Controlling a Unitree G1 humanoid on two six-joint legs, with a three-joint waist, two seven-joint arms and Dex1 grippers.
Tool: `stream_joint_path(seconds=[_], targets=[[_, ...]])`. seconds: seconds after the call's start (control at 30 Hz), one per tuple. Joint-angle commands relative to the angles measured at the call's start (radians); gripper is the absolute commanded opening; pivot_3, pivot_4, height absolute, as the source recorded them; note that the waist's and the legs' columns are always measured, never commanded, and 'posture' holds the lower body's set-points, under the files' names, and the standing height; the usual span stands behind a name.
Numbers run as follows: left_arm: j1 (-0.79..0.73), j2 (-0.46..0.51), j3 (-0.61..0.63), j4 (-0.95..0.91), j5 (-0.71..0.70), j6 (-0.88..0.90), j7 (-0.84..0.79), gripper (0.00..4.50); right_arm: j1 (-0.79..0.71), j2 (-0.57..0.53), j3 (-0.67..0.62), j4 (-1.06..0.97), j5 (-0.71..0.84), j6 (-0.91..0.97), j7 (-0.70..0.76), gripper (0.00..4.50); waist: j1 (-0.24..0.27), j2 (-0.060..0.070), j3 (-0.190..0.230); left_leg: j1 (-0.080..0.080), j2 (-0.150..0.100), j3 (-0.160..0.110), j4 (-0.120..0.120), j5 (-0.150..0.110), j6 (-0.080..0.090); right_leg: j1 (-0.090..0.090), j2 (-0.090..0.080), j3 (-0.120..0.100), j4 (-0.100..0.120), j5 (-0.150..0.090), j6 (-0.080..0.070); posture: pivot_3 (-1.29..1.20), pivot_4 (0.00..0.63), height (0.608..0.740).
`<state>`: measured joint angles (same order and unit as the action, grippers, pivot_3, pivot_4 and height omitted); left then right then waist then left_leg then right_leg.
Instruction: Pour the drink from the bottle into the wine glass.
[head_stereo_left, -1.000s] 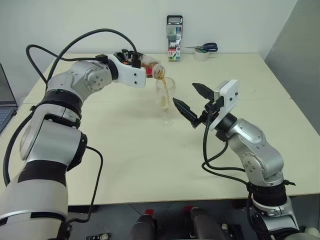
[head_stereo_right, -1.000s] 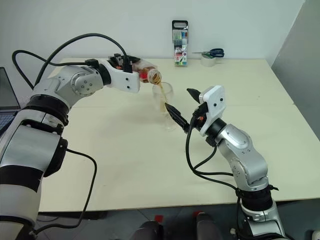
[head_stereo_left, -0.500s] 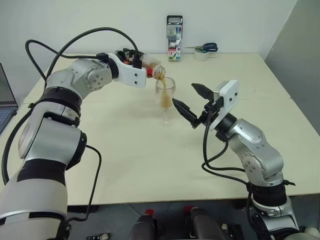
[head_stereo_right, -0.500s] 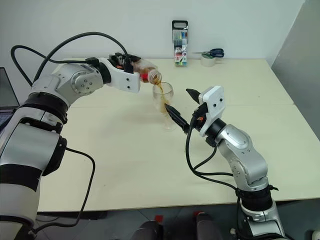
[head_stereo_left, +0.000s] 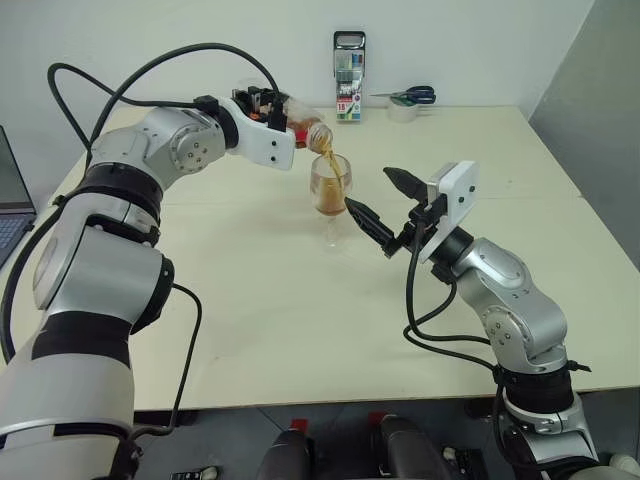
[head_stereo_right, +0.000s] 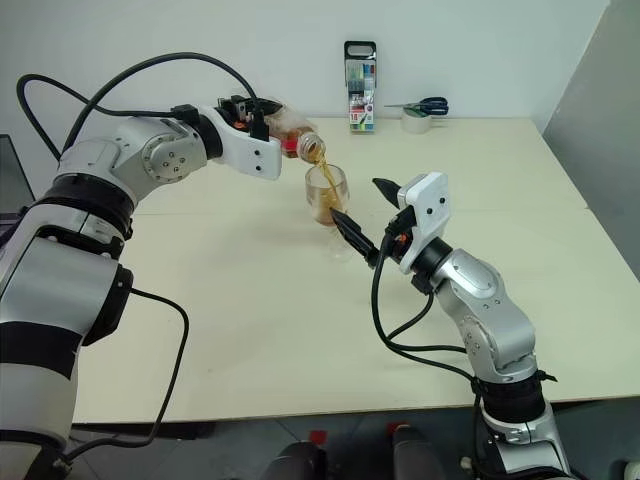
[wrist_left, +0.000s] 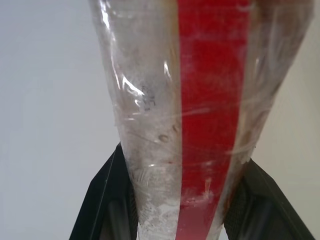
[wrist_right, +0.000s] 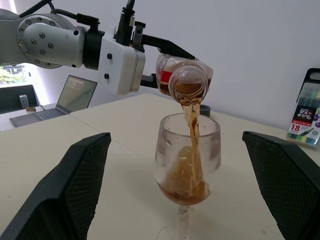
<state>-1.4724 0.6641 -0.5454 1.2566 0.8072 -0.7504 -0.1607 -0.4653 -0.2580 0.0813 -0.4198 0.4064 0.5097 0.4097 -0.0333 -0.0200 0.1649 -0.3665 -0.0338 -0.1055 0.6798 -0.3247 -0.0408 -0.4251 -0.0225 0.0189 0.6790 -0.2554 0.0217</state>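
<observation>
While the left gripper clamps its jaws on the tipped bottle, its fingertips are hidden behind it. Drink streams into the glass on the surface. Right gripper, jaws wide apart, flanks the glass, whose foot is cut off in the right wrist view.

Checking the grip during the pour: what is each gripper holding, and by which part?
The left gripper clamps the bottle around its body toward the base end. The right gripper is open beside the wine glass, holding nothing.
</observation>
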Motion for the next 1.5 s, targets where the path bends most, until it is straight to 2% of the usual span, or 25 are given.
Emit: stream_joint_path(seconds=[0.03, 1.2, 1.33, 1.5], targets=[[-0.033, 0.01, 0.005, -0.01, -0.005, -0.005, 0.024, 1.68, 0.003, 0.009, 0.002, -0.062, -0.005, -0.022, -0.011, 4.5, 0.0, 0.0, 0.0, 0.0, 0.0, 0.0, 0.0, 0.0, 0.0, 0.0, 0.0, 0.0, 0.0, 0.0, 0.0, 0.0, 0.15, 0.74], [-0.103, -0.015, -0.037, 0.036, 0.054, 0.028, 0.072, 1.68, -0.011, 0.003, -0.011, -0.068, 0.007, -0.001, -0.026, 4.5, 0.0, 0.0, 0.0, 0.0, -0.002, -0.001, 0.0, 0.0, 0.0, 0.0, -0.001, 0.0, 0.001, 0.0, 0.0, 0.0, 0.15, 0.74], [-0.091, -0.016, -0.011, 0.04, 0.018, 0.023, 0.036, 1.68, -0.012, 0.003, -0.008, -0.064, 0.006, -0.001, -0.022, 4.5, 0.0, 0.0, 0.0, 0.0, -0.002, -0.001, 0.0, 0.0, 0.0, 0.0, -0.001, 0.0, 0.001, 0.0, 0.0, 0.0, 0.15, 0.74], [-0.038, -0.03, 0.08, 0.031, -0.114, 0.003, -0.099, 1.68, -0.015, 0.005, 0.0, -0.062, 0.008, 0.001, -0.013, 4.5, 0.0, 0.0, 0.0, 0.0, -0.002, -0.001, 0.0, 0.0, 0.0, 0.0, -0.001, 0.0, 0.001, 0.0, 0.0, 0.0, 0.15, 0.74]])
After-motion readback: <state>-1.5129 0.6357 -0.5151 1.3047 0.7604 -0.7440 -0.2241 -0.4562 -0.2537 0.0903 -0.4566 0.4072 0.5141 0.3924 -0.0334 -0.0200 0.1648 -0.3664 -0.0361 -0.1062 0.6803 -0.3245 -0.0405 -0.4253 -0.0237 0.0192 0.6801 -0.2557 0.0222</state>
